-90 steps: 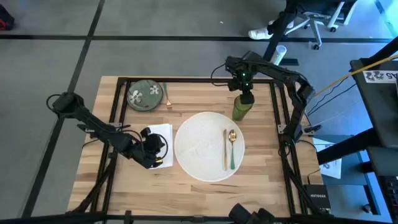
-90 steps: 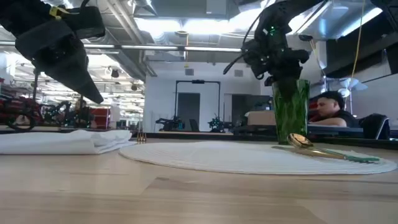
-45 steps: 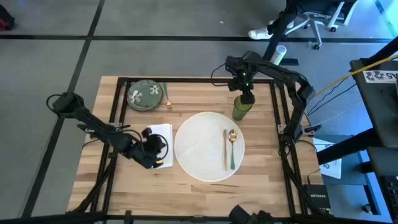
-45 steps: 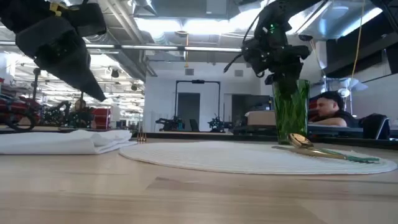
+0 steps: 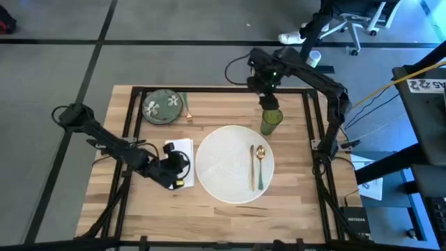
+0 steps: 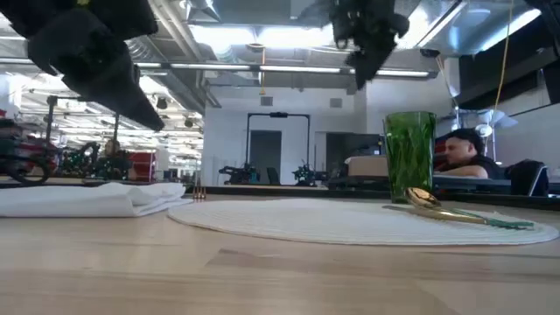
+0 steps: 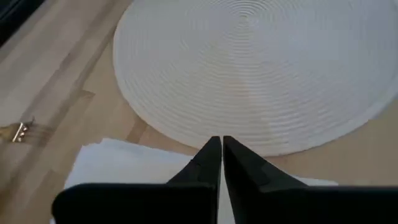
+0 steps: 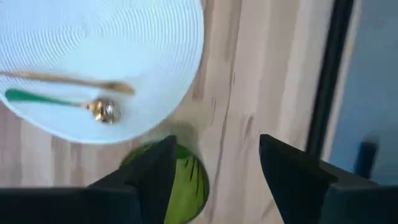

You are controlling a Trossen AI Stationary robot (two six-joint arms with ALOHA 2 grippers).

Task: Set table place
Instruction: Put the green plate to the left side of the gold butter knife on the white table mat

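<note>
Place-setting pieces lie spread across the butcher-block table [image 5: 230, 213]. The left gripper [image 5: 182, 169], its fingers [image 7: 211, 163] pressed together and gripping nothing, hangs over the white napkin [image 5: 182, 150]. Just beyond those fingertips sits the large round white placemat [image 5: 221, 162], carrying a gold spoon [image 5: 260, 167] with a green handle and a second gold piece [image 5: 251, 167] beside it, on the half away from that gripper. The green tumbler [image 5: 271, 120] stands upright just past the placemat's rim, directly under the right gripper [image 5: 268, 100], which is raised above it with fingers [image 8: 155, 168] spread apart and touching nothing. At the far corner on the left arm's side rests the small green flowered dish [image 5: 162, 107], another gold utensil [image 5: 187, 108] next to it. A seated person [image 6: 462, 150] shows beyond the table.
</note>
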